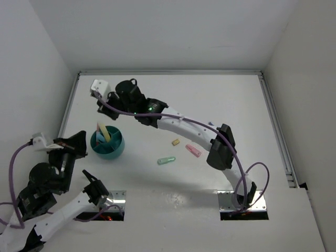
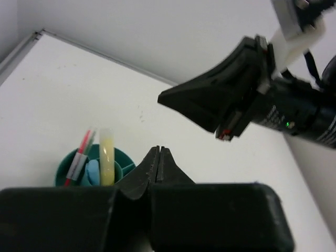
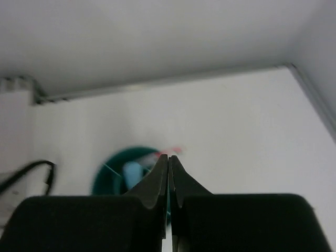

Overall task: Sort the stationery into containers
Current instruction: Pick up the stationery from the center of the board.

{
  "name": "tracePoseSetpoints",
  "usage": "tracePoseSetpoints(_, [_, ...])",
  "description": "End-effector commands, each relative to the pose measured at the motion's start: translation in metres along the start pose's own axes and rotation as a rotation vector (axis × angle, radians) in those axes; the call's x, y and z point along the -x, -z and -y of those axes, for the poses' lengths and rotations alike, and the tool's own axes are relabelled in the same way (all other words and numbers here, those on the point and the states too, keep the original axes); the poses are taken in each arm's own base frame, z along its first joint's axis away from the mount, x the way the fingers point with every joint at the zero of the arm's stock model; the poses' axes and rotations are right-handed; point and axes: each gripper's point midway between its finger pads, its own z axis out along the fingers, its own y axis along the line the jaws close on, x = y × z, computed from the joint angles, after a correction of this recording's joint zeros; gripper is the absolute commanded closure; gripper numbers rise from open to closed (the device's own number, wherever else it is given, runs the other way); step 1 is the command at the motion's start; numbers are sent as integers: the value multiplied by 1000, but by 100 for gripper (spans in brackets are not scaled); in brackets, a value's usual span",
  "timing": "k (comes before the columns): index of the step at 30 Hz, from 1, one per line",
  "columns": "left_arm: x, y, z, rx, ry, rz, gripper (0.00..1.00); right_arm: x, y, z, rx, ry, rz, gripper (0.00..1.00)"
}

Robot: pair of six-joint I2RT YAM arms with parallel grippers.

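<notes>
Table (image 1: 210, 100): white, smooth, matt, only faint soft reflections. Cup (image 1: 107, 148): teal plastic, smooth, slight sheen at the rim. Yellow marker (image 2: 107, 160) inside it: translucent plastic, satin. Pink-red pen (image 2: 80, 157): glossy plastic with a clear section. Pale green marker (image 1: 166, 160) and pink marker (image 1: 193, 150): smooth plastic, too small to judge the finish. Tan eraser (image 1: 176, 142): looks matt. Left end effector (image 2: 159, 149) and right end effector (image 3: 168, 157): black matt plastic, fine-grained, fingers the same. Arm shells (image 1: 178, 123): white glossy plastic. Joints (image 1: 220, 149): black, matt. Cables (image 1: 257, 164): smooth purple jacket. Base plates (image 1: 227, 199): bare bright metal. Table-edge rail (image 1: 277, 131): dull silver metal.
</notes>
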Motion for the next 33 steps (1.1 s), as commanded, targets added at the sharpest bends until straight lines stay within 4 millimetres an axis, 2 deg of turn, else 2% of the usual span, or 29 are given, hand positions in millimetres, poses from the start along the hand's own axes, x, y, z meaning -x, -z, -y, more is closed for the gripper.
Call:
tracePoseSetpoints(1, [-22,-19,46,-99,-122,-119,100,-52,71,90,-343,95,-331,100])
tracePoseSetpoints(2, [-30,-24,54,-107,-149,-153,100,-69,94,96,-352,95,-424,82])
tracePoseSetpoints(3, [-46,-32,67,-117,-199,-216,100,-106,117,111,-365,114,-539,66])
tracePoseSetpoints(4, [-58,-36,71,-120,-228,-253,100,-120,133,117,-364,124,-587,56])
tracePoseSetpoints(5, [-63,-40,79,-131,-239,-275,100,-120,159,121,-362,147,-627,39])
tracePoseSetpoints(6, [-74,-43,83,-132,-253,-309,100,-135,175,121,-327,167,-691,36])
tracePoseSetpoints(7, [-95,-47,93,-151,-284,-381,77,-161,199,130,-307,172,-778,35])
tracePoseSetpoints(8, [-109,-48,99,-168,-292,-430,54,-175,221,124,-255,147,-843,32])
tracePoseSetpoints(9, [-123,-47,105,-194,-309,-482,39,-198,237,120,-211,123,-914,32])
tracePoseSetpoints(10, [-152,-44,119,-262,-326,-589,35,-207,257,125,-178,100,-941,32])
tracePoseSetpoints(11, [-164,-43,124,-290,-341,-633,33,-217,268,115,-121,63,-956,42])
tracePoseSetpoints(12, [-175,-43,128,-310,-361,-666,31,-235,279,107,-92,39,-993,53])
tracePoseSetpoints(14, [-190,-46,128,-312,-415,-712,31,-244,290,105,-50,82,-987,65])
tracePoseSetpoints(15, [-185,-48,130,-332,-447,-698,33,-265,299,93,-3,88,-1030,76])
tracePoseSetpoints(16, [-183,-50,135,-359,-464,-701,36,-270,302,89,80,174,-1028,79])
tracePoseSetpoints(17, [-182,-48,139,-396,-486,-701,66,-275,301,75,179,204,-999,82])
tracePoseSetpoints(18, [-185,-48,141,-448,-546,-704,94,-292,308,59,267,231,-1005,84])
tracePoseSetpoints(19, [-189,-48,141,-464,-564,-718,100,-298,311,56,316,277,-977,82])
tracePoseSetpoints(20, [-190,-46,143,-493,-573,-727,100,-306,314,40,421,369,-916,79])
tracePoseSetpoints(22, [-201,-46,141,-513,-598,-734,100,-299,298,33,455,450,-758,72])
tracePoseSetpoints(23, [-205,-46,141,-523,-611,-749,90,-301,294,29,485,495,-716,70])
tracePoseSetpoints(24, [-208,-46,140,-523,-612,-750,55,-301,288,29,493,507,-689,69])
tracePoseSetpoints(25, [-210,-49,140,-513,-616,-747,44,-301,284,30,499,503,-682,65])
tracePoseSetpoints(26, [-215,-51,131,-483,-632,-746,38,-293,273,32,510,506,-653,51])
tracePoseSetpoints(27, [-216,-56,126,-461,-633,-738,32,-295,269,34,525,505,-659,49])
tracePoseSetpoints(28, [-214,-58,128,-457,-614,-712,32,-308,267,33,558,467,-686,37])
tracePoseSetpoints(29, [-214,-60,121,-438,-613,-702,31,-300,259,42,547,481,-677,36])
tracePoseSetpoints(32, [-187,-68,113,-391,-561,-599,28,-292,247,45,540,491,-626,36])
tracePoseSetpoints(33, [-189,-69,110,-381,-564,-595,28,-294,244,46,538,493,-624,39])
